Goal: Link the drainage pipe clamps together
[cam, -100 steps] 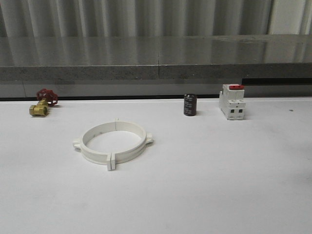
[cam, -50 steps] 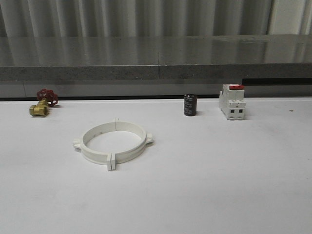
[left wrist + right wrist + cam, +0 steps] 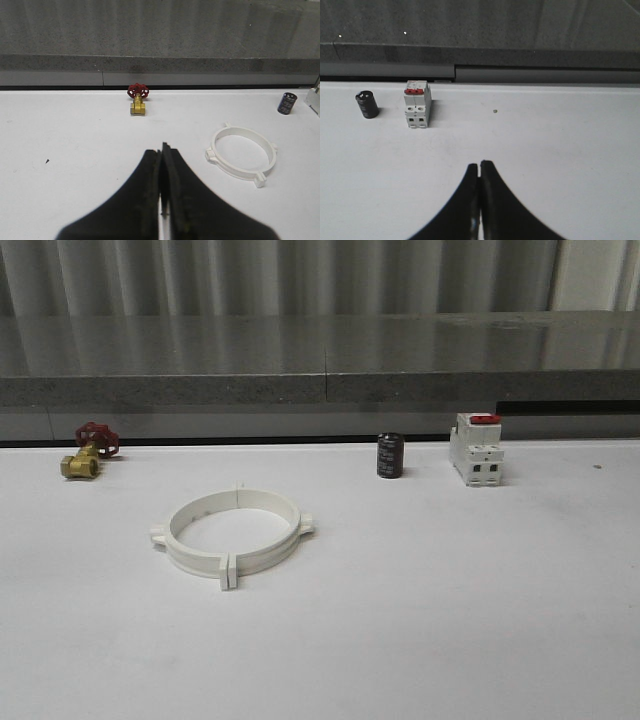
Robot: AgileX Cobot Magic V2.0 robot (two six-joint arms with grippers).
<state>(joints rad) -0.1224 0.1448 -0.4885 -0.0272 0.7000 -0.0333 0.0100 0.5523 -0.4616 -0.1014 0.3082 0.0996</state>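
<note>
Drainage pipe clamps [image 3: 232, 530] lie joined as a flat ring on the white worktop [image 3: 450, 620], left of centre, well apart from the breaker [image 3: 476, 449]. Left pincer [image 3: 162, 155] pressed closed, empty; right pincer [image 3: 479, 170] likewise.

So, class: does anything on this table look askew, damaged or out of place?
Nothing stands out. The drainage pipe clamps lie flat as a closed ring; the valve, capacitor and breaker stand apart along the far edge.
</note>
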